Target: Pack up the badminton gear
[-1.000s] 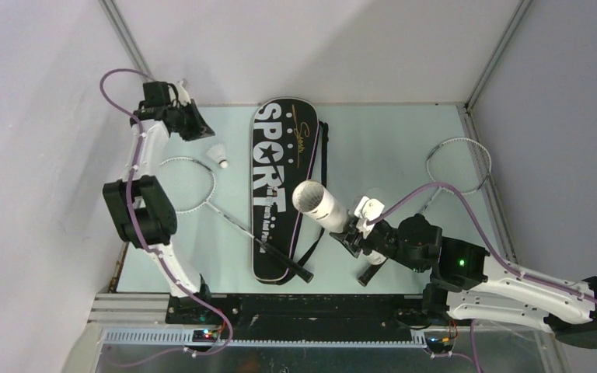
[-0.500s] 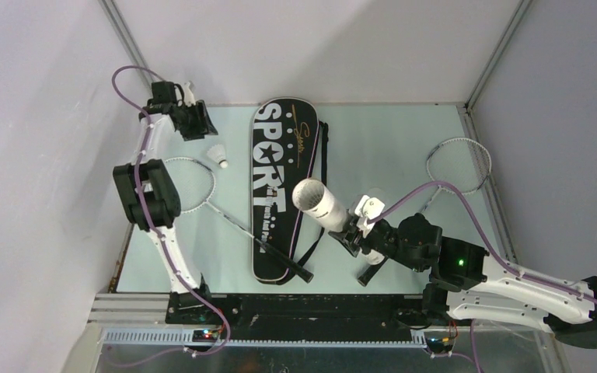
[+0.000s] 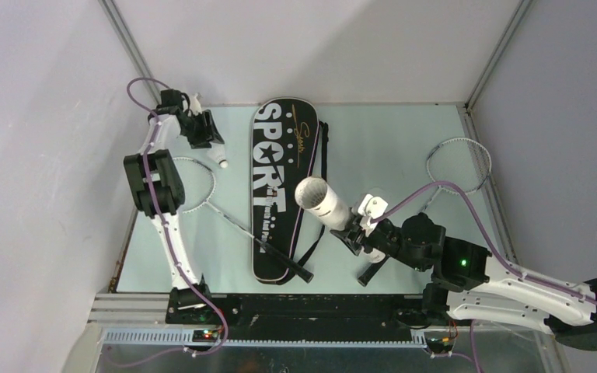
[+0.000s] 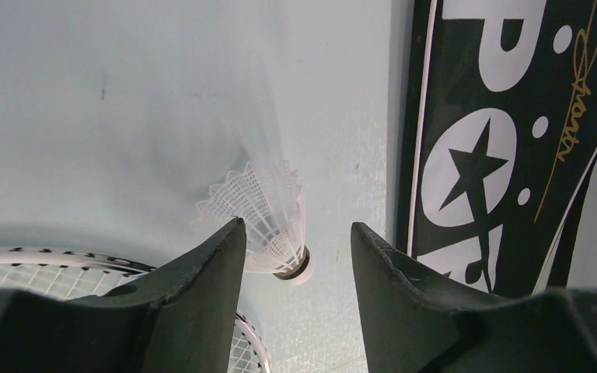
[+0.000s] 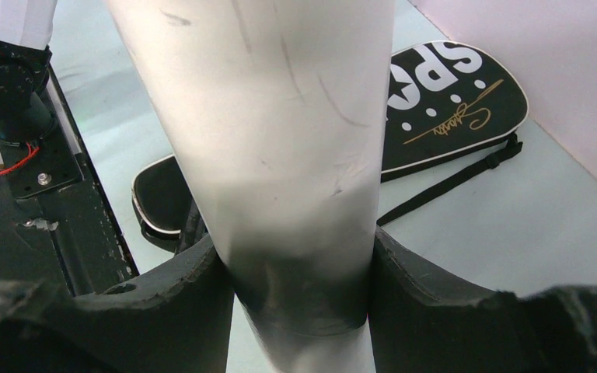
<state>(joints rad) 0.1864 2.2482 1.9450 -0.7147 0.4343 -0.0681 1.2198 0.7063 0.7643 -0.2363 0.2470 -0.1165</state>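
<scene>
Left gripper [image 4: 295,233] in from far corner, jaws now apart, straddling small white plastic shuttlecock [image 4: 268,214] on pale table [image 4: 85,116]. Right gripper [image 5: 299,260] unchanged, clamped on long white cardboard tube [image 5: 264,116]. Shuttlecock pick-up likely next

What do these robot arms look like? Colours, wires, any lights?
The left arm and right arm are slim white segments joined by chunky black joints. A loose purple cable runs along each; a green light glows on the right one. The left gripper and right gripper each end in two thick matte black wedge-shaped fingers.
</scene>
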